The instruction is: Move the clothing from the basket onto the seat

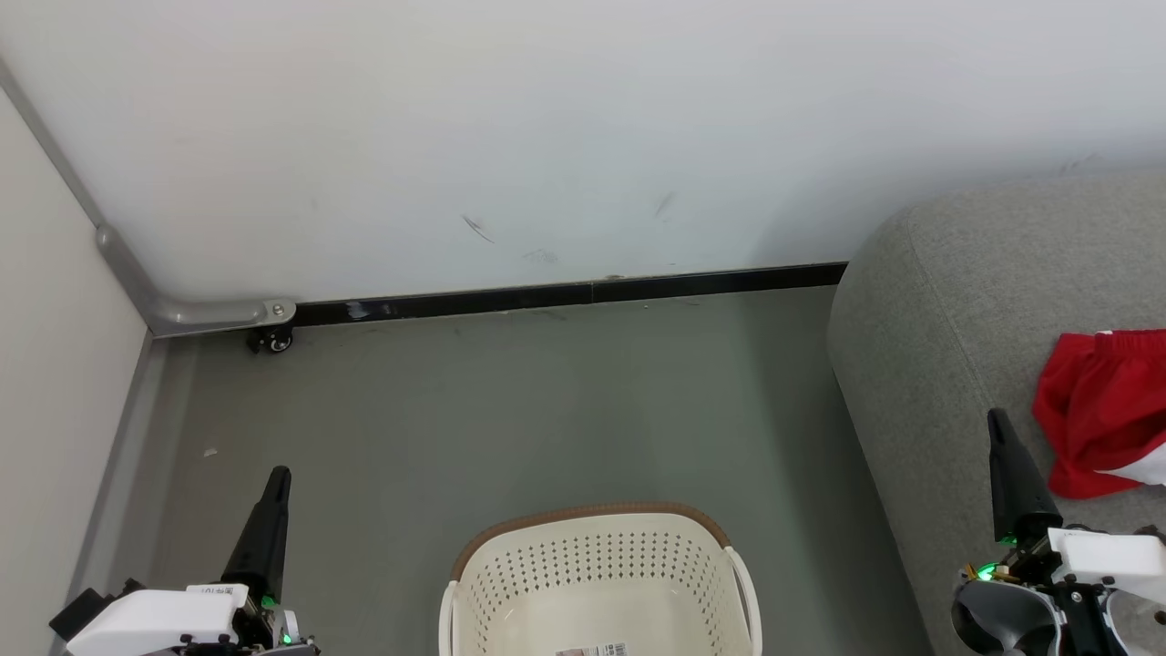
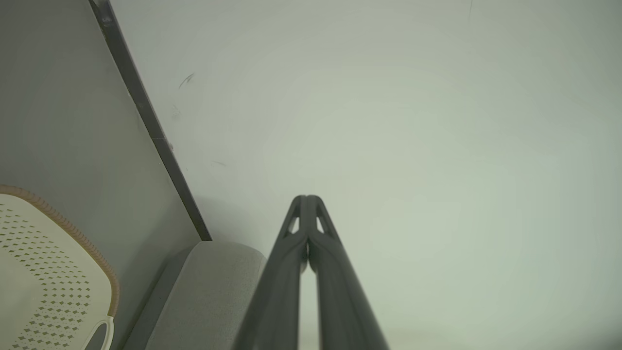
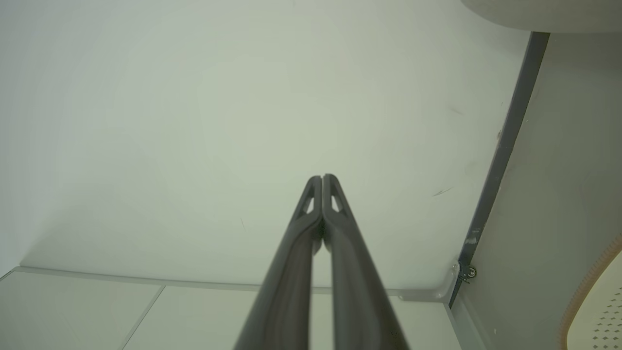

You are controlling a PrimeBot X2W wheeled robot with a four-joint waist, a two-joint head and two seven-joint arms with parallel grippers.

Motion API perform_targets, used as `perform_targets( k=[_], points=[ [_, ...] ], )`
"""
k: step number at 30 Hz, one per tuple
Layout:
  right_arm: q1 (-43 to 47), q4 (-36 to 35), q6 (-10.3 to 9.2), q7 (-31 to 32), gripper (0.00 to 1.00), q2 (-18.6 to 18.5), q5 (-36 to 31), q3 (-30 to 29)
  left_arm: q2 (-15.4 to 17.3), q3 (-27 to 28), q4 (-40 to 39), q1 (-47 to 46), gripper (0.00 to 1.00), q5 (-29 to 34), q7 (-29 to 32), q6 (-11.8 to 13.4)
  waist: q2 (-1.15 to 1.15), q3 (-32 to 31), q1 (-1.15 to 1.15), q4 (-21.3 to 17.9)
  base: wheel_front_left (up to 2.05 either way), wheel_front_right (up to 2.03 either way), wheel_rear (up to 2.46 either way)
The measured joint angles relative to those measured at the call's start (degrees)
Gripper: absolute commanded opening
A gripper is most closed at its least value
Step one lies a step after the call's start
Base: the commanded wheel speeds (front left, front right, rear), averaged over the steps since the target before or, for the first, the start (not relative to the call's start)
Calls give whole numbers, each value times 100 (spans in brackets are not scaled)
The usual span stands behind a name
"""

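The cream basket (image 1: 474,560) with a brown rim stands on the floor at the bottom centre of the head view, its inside bare apart from a label. Red clothing (image 1: 1098,415) with white trim lies on the grey seat (image 1: 920,319) at the right. My left gripper (image 1: 278,474) is shut and empty at the lower left, well left of the basket. Over the seat's front, my right gripper (image 1: 997,417) is shut and empty, just left of the clothing. In the left wrist view my shut gripper (image 2: 307,197) points at the wall, with the basket (image 2: 73,233) and seat (image 2: 214,282) at its left. The right wrist view shows my shut gripper (image 3: 321,177) and the basket (image 3: 578,291).
A white wall with a black skirting strip (image 1: 565,293) closes the far side. A pale partition (image 1: 55,364) with a grey rail and a small caster (image 1: 273,339) stands at the left. Grey floor (image 1: 510,410) lies open between basket and wall.
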Motion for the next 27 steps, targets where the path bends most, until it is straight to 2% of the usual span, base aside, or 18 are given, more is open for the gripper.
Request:
perform_targets(
  k=[27],
  points=[
    [0,1,0,1,0,1,-1,-10,-1,0,-4,0,0,0,-1,0,0,0,0,0,0,0,0]
  ],
)
